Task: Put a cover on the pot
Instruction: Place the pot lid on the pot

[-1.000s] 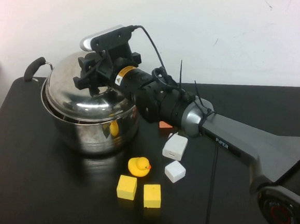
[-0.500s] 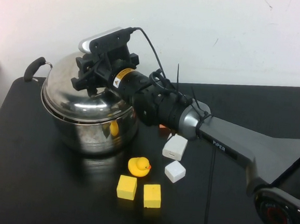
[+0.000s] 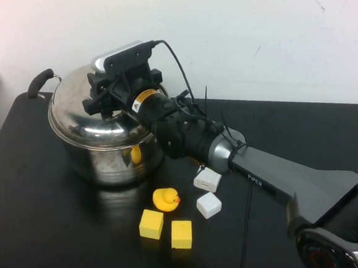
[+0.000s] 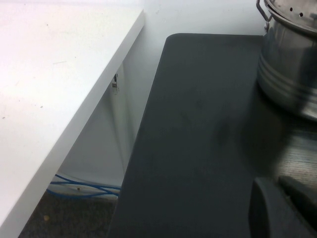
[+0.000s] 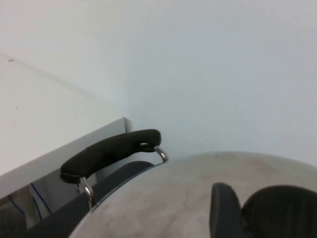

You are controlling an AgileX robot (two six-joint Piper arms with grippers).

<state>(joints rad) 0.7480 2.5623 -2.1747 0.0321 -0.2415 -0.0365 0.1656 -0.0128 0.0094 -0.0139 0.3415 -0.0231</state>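
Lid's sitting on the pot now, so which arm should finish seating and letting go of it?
Right. The right gripper is already over the lid on top of the pot. The left gripper is raised by the table edge, beside the pot, away from the lid.

The right arm stretches diagonally from the near right toward the far left. Its right hand (image 3: 101, 97) is raised at the far left. The left hand (image 4: 285, 206) is raised too, out of the high view.

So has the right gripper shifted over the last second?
Yes. In the high view the right gripper, over the lid on the pot, has crept left, away from the white blocks. The left gripper is raised beside the table edge.
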